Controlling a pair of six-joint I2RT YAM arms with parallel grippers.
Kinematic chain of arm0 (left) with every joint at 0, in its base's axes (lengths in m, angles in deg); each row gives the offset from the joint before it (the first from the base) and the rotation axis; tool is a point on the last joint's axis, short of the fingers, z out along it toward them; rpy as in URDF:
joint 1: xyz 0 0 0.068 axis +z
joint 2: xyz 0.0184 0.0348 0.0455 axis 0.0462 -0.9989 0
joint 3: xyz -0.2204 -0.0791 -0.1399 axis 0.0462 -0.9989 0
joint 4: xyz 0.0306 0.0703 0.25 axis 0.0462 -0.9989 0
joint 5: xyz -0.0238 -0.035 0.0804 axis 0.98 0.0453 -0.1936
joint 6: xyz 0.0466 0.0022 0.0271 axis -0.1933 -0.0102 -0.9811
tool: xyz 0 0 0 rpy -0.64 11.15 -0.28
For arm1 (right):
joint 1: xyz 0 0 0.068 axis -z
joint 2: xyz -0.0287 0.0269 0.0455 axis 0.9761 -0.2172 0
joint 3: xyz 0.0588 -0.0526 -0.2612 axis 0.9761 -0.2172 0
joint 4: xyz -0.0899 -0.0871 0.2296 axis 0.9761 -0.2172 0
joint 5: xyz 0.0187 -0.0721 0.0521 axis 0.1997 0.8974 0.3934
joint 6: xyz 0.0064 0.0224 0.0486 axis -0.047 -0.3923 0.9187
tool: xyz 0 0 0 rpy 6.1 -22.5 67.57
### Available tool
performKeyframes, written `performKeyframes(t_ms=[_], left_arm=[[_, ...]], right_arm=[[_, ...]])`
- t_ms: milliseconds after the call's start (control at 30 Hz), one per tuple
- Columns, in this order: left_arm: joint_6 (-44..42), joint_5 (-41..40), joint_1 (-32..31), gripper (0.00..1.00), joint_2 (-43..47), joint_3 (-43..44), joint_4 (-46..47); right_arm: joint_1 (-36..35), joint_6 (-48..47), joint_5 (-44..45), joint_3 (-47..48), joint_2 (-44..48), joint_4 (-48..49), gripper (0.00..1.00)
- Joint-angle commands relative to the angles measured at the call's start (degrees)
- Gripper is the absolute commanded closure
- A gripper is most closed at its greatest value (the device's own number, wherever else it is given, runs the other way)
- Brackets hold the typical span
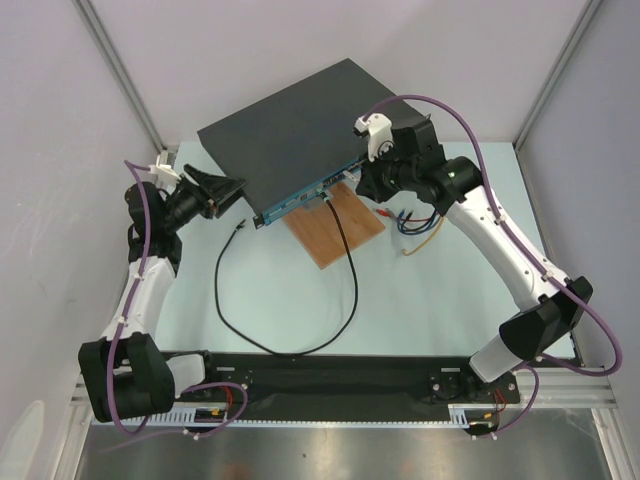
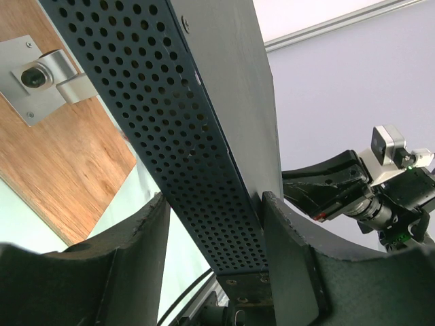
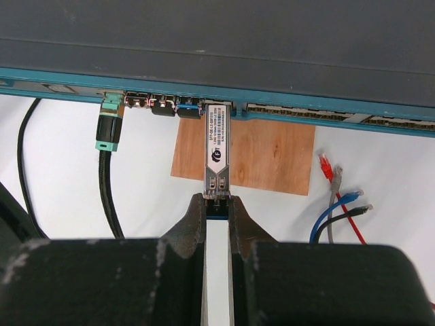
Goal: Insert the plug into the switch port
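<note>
Plug [image 3: 216,153], a slim silver transceiver-type module with a printed label, is pinched at its near end between the fingers of the right gripper [image 3: 217,204], whose jaws are closed on it. The plug reaches straight away from the claw, and its far tip meets a port opening in the teal front face [image 3: 68,76] of the switch [image 1: 290,135]. Most of its body is outside the port; how deep the tip sits cannot be told. Just left of it are a few small filled ports, then a black cable with a teal connector [image 3: 109,129] seated in the face; from there the cable loops across the pale table [image 1: 430,300] toward the near side. The switch, a flat black box, is held up above the far middle of the table, turned at an angle with its teal face toward the near right. A brown wooden board [image 1: 335,228] juts out from under that face, directly below the plug in the right wrist view. Loose red, blue, grey and black leads [image 3: 340,204] lie on the table to the right of the board. At the switch's left corner, the left gripper [image 2: 216,204] has its jaws apart, straddling the perforated side wall [image 2: 183,136]: both fingers press on the switch, gripping its edge.
</note>
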Motion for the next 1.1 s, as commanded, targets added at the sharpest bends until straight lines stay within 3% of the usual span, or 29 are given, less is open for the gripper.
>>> performKeyframes(t_ms=[0, 1067], left_arm=[[-2.7, -1.3, -3.2, 1.0, 0.2, 2.7, 4.6], [-2.5, -1.2, -3.4, 1.0, 0.0, 2.1, 4.9]], right_arm=[[-0.2, -0.6, 0.5, 2.0, -0.5, 2.4, 1.0], [-1.7, 0.0, 1.1, 6.0, -1.8, 2.7, 1.0]])
